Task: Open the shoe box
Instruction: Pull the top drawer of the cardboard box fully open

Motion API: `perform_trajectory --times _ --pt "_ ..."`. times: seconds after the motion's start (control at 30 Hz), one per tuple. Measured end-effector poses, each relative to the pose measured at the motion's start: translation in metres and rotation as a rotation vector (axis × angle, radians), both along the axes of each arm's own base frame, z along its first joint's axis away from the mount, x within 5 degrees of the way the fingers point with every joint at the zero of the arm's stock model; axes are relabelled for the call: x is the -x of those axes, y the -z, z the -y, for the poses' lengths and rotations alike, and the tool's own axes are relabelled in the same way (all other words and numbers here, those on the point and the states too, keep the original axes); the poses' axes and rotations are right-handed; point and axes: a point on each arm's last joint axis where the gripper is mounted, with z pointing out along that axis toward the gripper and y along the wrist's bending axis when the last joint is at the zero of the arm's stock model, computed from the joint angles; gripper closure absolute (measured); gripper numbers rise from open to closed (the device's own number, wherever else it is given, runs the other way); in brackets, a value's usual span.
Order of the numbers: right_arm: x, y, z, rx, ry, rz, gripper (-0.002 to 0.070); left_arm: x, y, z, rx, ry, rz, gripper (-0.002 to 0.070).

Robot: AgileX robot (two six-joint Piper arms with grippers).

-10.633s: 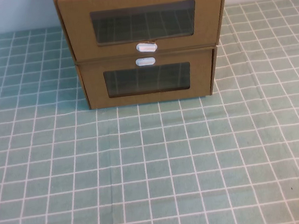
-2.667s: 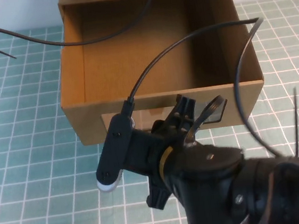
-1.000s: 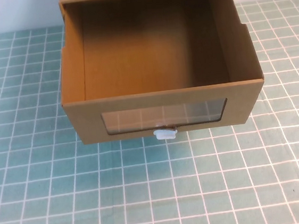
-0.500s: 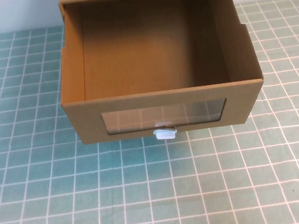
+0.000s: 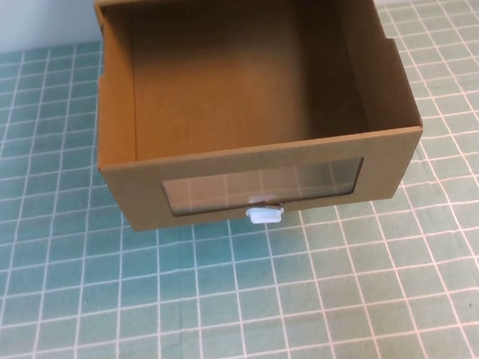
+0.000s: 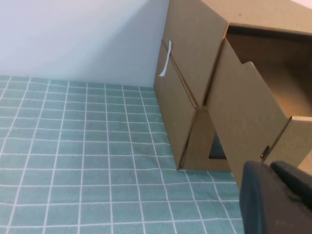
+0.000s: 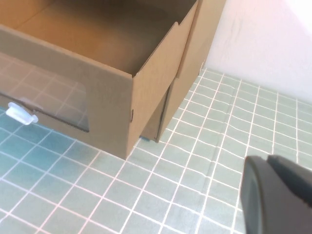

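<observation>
Jaws pressed together, the right gripper (image 7: 276, 194) hangs right of the brown cardboard shoe box (image 5: 139, 199) on the counter (image 5: 82, 316), having pulled back from its front. Its top drawer (image 5: 239, 94) stands drawn out, so opening looks finished. The left gripper (image 6: 273, 195), state untellable, waits at its left.

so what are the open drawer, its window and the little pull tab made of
Drawer: matte brown cardboard, going by its thin folded walls. Window: clear glossy film, probably plastic; the grid cloth shows through. Pull tab: pale, smooth, likely plastic. Left gripper sits off the box's left front, right gripper, shut, off its right front corner.
</observation>
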Motion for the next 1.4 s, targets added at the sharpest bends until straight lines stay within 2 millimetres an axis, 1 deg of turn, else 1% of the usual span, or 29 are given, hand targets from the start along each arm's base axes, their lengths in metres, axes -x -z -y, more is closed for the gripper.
perform_trajectory --times 0.17,0.4,1.13,1.27,1.4 --pt "-0.001 0.005 0.0 0.008 0.001 -0.014 0.0689 0.0 0.0 0.0 0.0 0.0 0.0 0.068" --pt "-0.001 0.005 0.0 0.008 0.001 -0.014 0.0689 -0.001 0.003 0.0 -0.001 0.0 -0.01 0.068" --pt "-0.001 0.005 0.0 0.008 0.001 -0.014 0.0689 -0.002 0.003 0.0 -0.003 0.0 -0.001 0.068" --pt "-0.001 0.005 0.0 0.008 0.001 -0.014 0.0689 -0.008 0.017 0.001 -0.006 -0.002 -0.03 0.068" --pt "-0.001 0.005 0.0 0.008 0.001 -0.014 0.0689 -0.015 0.045 0.001 -0.005 -0.008 -0.038 0.068"
